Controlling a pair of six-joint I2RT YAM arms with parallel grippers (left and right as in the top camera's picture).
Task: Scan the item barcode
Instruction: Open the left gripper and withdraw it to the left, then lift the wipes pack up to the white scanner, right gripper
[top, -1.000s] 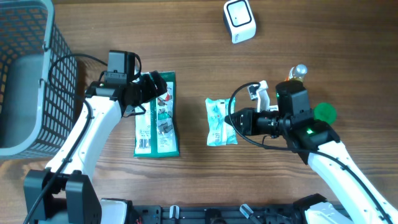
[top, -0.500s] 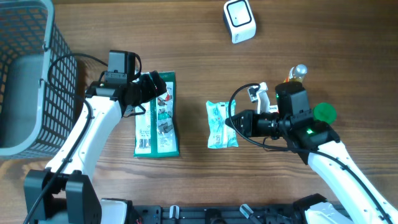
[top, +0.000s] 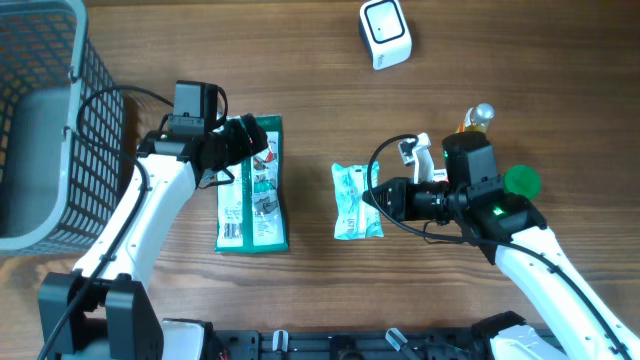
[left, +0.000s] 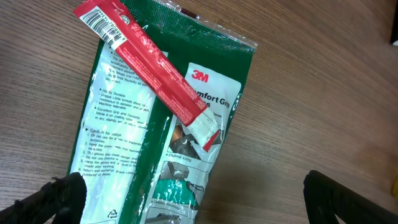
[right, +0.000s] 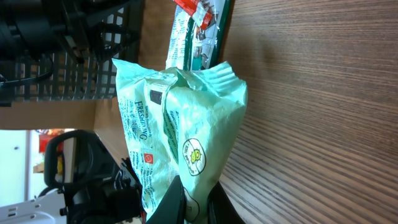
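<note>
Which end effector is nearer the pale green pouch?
Right. The right end effector is shut on the pale green pouch; the left end effector hangs open over the dark green packet.

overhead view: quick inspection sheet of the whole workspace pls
surface: wooden table
job's things: light green pouch pinched at its right edge; green 3M pack lying flat with a red barcode strip across it; white scanner at the far side
clutter: grey basket at left; green round object and silver-topped bottle by the right arm
end effectors: left end effector open over the pack, holding nothing; right end effector shut on the pouch
cables: black cable looped at the right wrist
surroundings: nothing seen
</note>
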